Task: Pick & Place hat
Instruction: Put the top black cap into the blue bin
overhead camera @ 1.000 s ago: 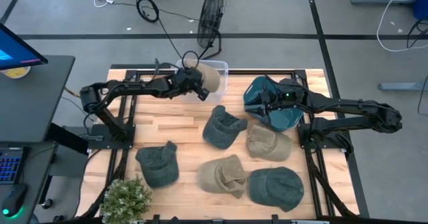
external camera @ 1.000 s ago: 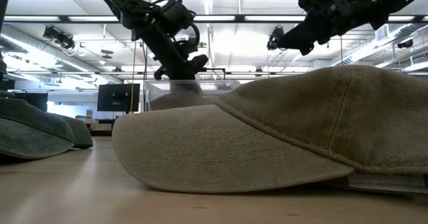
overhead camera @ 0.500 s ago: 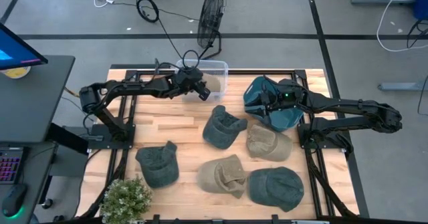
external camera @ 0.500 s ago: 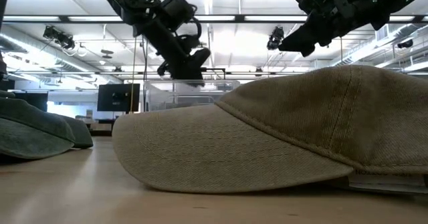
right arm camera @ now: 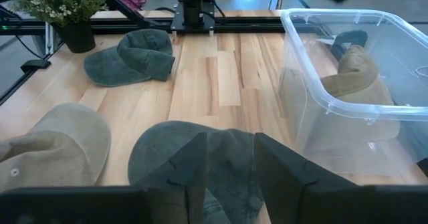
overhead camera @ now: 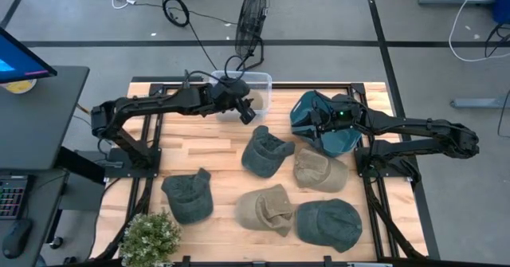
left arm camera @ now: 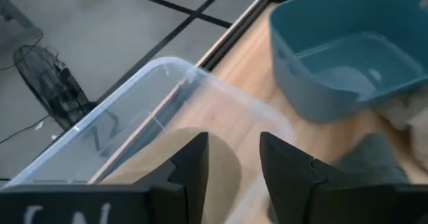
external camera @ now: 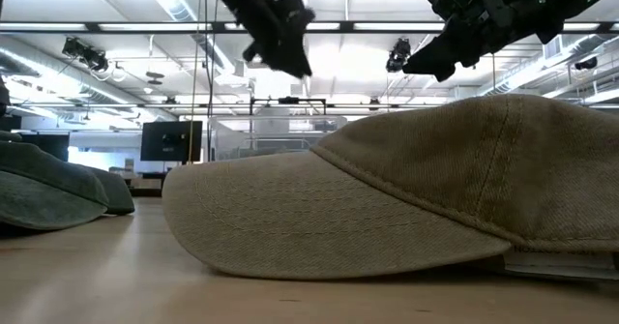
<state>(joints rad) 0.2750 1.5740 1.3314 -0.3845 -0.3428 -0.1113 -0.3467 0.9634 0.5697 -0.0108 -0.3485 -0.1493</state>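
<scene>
A tan hat [right arm camera: 354,67] lies inside the clear bin [overhead camera: 263,80] at the table's far edge, resting on the bin's floor. My left gripper [overhead camera: 245,110] hovers open above that bin, high over its rim in the low view [external camera: 290,58]; the tan hat [left arm camera: 224,160] shows below the gap between its fingers. My right gripper [overhead camera: 312,123] waits open over the teal bin [overhead camera: 303,107], with a dark green hat [right arm camera: 180,150] seen past its fingers. Several other hats lie on the table.
Dark green hats [overhead camera: 265,150] [overhead camera: 187,197] [overhead camera: 328,223] and tan hats [overhead camera: 319,170] [overhead camera: 265,209] lie spread over the table's middle and near part. A potted plant [overhead camera: 150,237] stands at the near left corner. One tan hat [external camera: 406,189] fills the low view's foreground.
My left gripper lowered the tan hat into the clear bin, let go of it, and then rose well above the bin's rim, shifting slightly toward the table's right. The hat stays in the bin. My right arm kept still.
</scene>
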